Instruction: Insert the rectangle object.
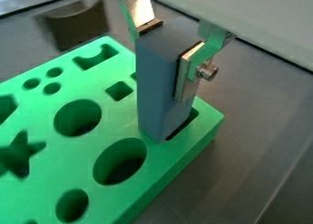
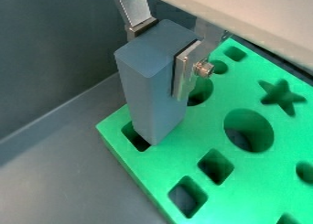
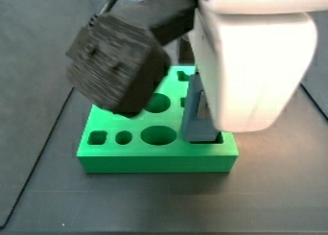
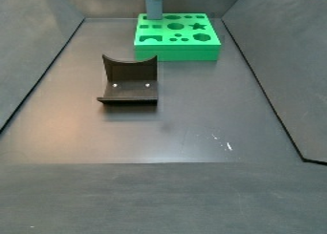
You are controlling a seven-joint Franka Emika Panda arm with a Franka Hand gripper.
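My gripper is shut on the rectangle object, a smooth slate blue-grey bar held upright. Its silver fingers clamp the bar's upper end from two sides. The bar's lower end is just over a long slot at a corner of the green board. Both wrist views show this: the gripper, the bar and the board. In a side view the bar stands at the board's corner. In a side view the bar rises above the far board.
The board has several other cut-outs, among them round holes and a star. The dark fixture stands on the grey floor in front of the board. Dark walls enclose the floor.
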